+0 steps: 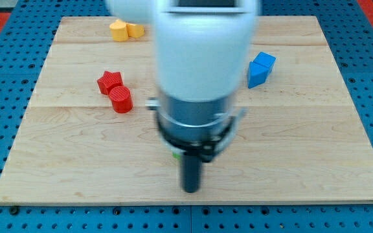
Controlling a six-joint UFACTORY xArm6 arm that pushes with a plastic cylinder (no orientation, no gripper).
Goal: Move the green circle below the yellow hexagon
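The yellow hexagon (118,30) lies near the board's top edge, left of centre, touching a second yellow block (135,30) on its right. The arm's white body and dark collar cover the board's middle. Only a small sliver of a green block (175,155) shows, just left of the rod under the collar; its shape cannot be made out. My tip (191,191) rests on the wood near the board's bottom edge, just below and right of that green sliver and far below the yellow hexagon.
A red star (109,81) and a red cylinder (120,99) touch each other at the left. A blue block (260,70) lies at the right of the arm. The wooden board (316,149) sits on a blue pegboard.
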